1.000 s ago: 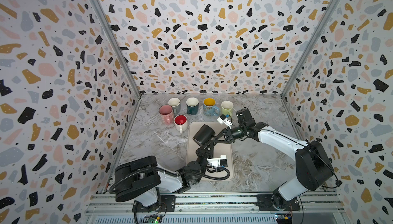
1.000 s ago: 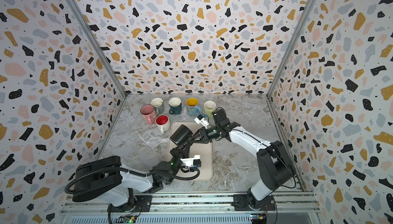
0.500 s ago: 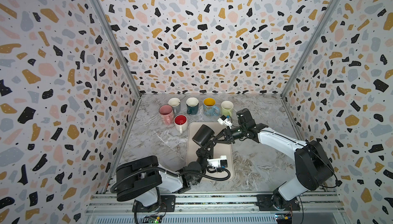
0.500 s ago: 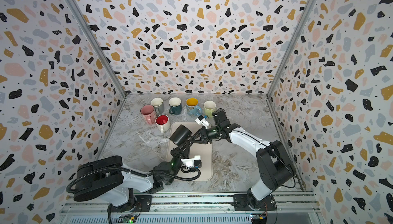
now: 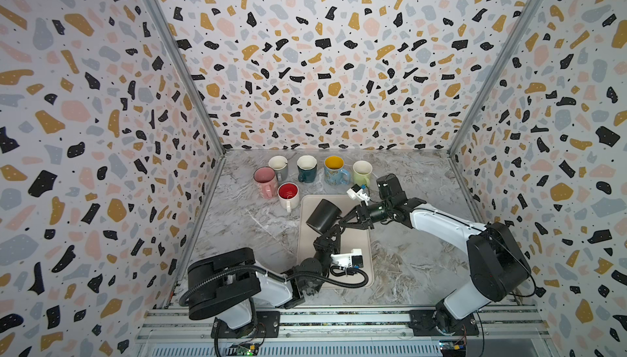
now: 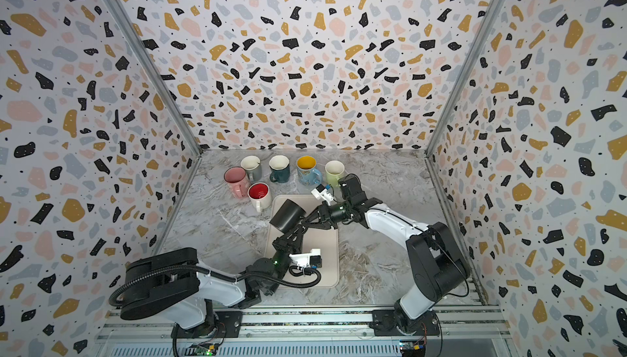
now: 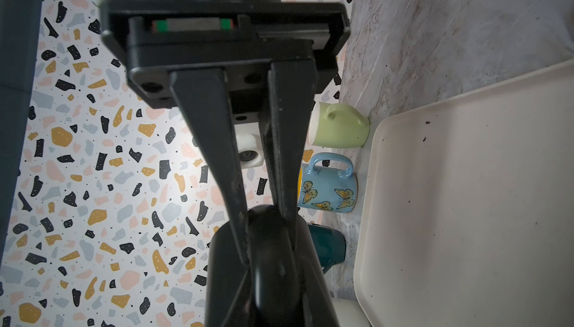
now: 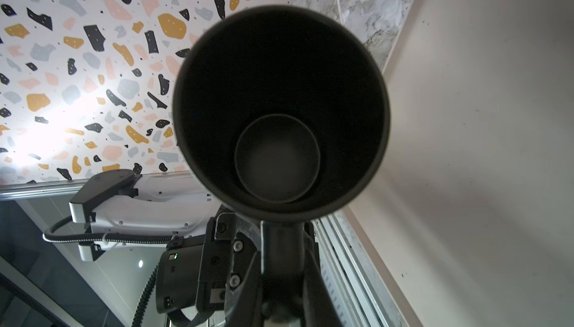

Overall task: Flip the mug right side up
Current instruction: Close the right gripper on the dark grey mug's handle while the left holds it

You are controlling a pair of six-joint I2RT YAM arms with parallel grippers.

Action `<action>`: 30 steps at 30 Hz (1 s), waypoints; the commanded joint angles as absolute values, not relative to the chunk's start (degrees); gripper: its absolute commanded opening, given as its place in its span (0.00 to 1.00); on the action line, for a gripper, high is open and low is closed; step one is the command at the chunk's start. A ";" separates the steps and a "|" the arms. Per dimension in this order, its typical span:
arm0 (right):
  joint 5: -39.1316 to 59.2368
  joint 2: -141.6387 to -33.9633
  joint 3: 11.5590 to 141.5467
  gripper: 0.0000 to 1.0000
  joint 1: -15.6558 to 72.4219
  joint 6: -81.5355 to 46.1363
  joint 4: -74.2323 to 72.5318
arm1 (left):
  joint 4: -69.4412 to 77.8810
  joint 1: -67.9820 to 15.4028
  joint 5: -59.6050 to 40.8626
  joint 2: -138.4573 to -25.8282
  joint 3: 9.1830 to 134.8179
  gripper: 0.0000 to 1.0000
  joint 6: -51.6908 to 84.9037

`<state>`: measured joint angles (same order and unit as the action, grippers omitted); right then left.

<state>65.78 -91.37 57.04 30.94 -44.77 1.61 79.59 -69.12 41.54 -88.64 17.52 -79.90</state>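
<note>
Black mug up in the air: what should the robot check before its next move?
1. Grip: left gripper shut on the black mug by its handle: ok.
2. Lift: mug held off the beige tray: ok.
3. Second grip: right gripper holding the mug too: cannot tell; its fingertips reach the mug, but the contact is hidden.
4. Right side up: not ok; the mug is tilted, mouth sideways towards the right arm.
5. Inside of the mug empty: ok.
6. Neighbours: red-lined mug stands apart from the black mug: ok.
</note>
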 commanded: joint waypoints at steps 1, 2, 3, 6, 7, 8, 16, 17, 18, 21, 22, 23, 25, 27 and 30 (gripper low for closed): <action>64.97 -92.09 56.26 0.00 32.36 -44.51 0.00 | 105.71 -70.40 37.44 -87.86 20.81 0.00 -81.39; 64.95 -92.01 56.04 0.00 32.38 -44.56 -0.05 | 105.71 -70.40 37.52 -87.85 20.78 0.00 -81.42; 64.80 -91.87 55.88 0.00 32.38 -44.48 -0.09 | 105.73 -70.40 37.57 -87.86 20.75 0.00 -81.44; 64.03 -91.12 55.40 0.00 32.40 -44.45 -0.34 | 105.71 -70.40 37.86 -87.89 20.82 0.00 -81.66; 63.89 -90.87 55.50 0.00 32.51 -44.39 -0.44 | 105.69 -70.40 38.07 -87.97 20.91 0.00 -81.77; 63.67 -90.64 55.39 0.00 32.50 -44.35 -0.44 | 105.72 -70.40 38.46 -88.02 21.11 0.00 -82.06; 62.85 -89.18 54.31 0.00 32.77 -45.23 -2.43 | 105.71 -70.49 40.34 -89.23 22.14 0.02 -83.76; 62.78 -89.08 54.25 0.00 32.78 -45.27 -2.54 | 105.72 -70.49 40.47 -89.21 22.14 0.05 -83.76; 62.69 -89.03 54.27 0.00 32.75 -45.27 -2.57 | 105.73 -70.53 40.81 -89.32 22.07 0.09 -83.76; 62.59 -88.94 54.22 0.00 32.77 -45.53 -3.21 | 105.70 -70.49 41.94 -89.15 22.13 0.13 -83.67; 62.60 -88.89 54.17 0.00 32.78 -45.66 -3.51 | 105.71 -70.53 42.22 -89.14 22.10 0.16 -83.72; 62.59 -88.79 54.18 0.00 32.78 -45.79 -3.67 | 105.73 -70.49 42.31 -89.04 22.04 0.20 -83.70; 62.50 -88.78 54.04 0.00 32.72 -46.09 -4.24 | 105.71 -70.49 42.79 -88.97 21.97 0.25 -83.70; 62.49 -88.68 54.02 0.00 32.75 -46.40 -4.64 | 105.74 -70.49 43.14 -88.92 21.94 0.27 -83.69; 62.49 -88.43 54.03 0.00 32.76 -46.54 -5.08 | 105.75 -70.51 43.81 -89.03 21.96 0.31 -83.77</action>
<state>63.55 -90.21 54.78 31.73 -47.11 -4.23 79.55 -69.84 44.73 -89.91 18.72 -82.98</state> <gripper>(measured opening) 0.187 0.310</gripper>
